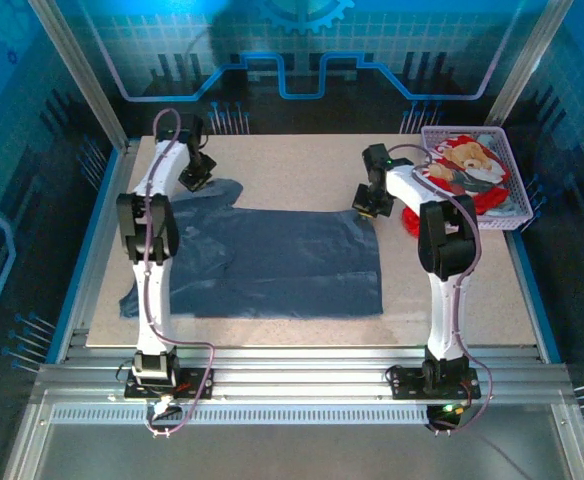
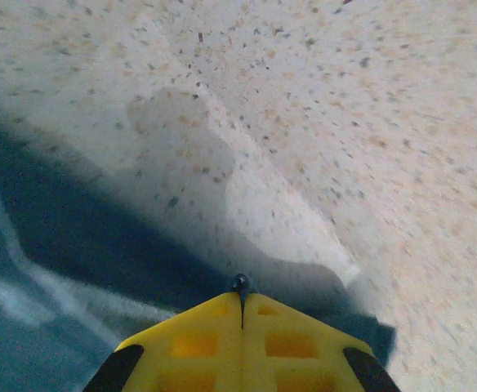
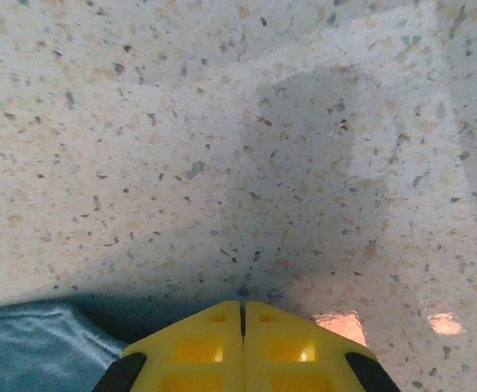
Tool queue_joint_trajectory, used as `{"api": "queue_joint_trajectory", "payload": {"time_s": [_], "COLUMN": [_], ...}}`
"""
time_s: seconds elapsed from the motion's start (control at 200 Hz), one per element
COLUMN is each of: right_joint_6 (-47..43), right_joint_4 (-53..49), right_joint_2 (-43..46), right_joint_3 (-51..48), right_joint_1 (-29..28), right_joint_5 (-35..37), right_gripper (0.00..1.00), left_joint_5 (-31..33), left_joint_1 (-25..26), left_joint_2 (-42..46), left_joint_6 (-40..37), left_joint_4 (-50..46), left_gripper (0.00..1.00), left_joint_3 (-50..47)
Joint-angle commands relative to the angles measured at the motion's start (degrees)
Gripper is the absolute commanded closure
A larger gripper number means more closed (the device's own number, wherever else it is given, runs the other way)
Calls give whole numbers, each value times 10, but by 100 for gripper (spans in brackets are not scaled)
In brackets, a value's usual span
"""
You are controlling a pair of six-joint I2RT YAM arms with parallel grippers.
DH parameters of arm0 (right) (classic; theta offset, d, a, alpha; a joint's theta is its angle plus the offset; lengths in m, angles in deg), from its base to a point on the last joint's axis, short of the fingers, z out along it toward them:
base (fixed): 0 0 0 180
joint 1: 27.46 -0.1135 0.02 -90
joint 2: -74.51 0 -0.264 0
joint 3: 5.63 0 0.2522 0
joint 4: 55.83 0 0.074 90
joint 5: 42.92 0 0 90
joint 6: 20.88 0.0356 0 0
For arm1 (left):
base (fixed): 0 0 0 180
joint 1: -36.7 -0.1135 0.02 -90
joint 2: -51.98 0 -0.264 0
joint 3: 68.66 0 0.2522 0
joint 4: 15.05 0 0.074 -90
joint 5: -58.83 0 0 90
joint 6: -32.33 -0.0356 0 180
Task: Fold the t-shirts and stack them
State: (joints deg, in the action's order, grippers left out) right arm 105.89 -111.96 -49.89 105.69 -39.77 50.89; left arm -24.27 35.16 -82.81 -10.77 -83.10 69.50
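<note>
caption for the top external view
Left gripper and right gripper shut at far edge of flat slate-blue t-shirt; red t-shirt in basket

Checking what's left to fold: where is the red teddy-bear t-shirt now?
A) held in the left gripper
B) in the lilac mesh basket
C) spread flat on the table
B: the red teddy-bear t-shirt sits bunched inside the lilac mesh basket.
</note>
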Motion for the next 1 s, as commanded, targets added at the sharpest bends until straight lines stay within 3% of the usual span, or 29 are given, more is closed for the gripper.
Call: {"api": "queue_joint_trajectory", "payload": {"time_s": [0.0,0.565,0.995], "right_joint_6": [-18,-89,-95], "right_joint_4": [-7,27,26], "right_joint_2": [32,152,249], "right_joint_3": [-11,-118,-241], "right_joint_1": [2,-4,-35], "right_joint_5": [-10,-27,3], "right_gripper": [100,100,100], "left_joint_5": [12,7,13], "left_joint_1": [0,-40,-86], "left_joint_2": [83,430,634], "left_joint_6": [-21,-81,-95], "left_joint_4": [25,26,-42], "left_gripper": [100,100,100], "left_joint_3": [-57,-436,-595]}}
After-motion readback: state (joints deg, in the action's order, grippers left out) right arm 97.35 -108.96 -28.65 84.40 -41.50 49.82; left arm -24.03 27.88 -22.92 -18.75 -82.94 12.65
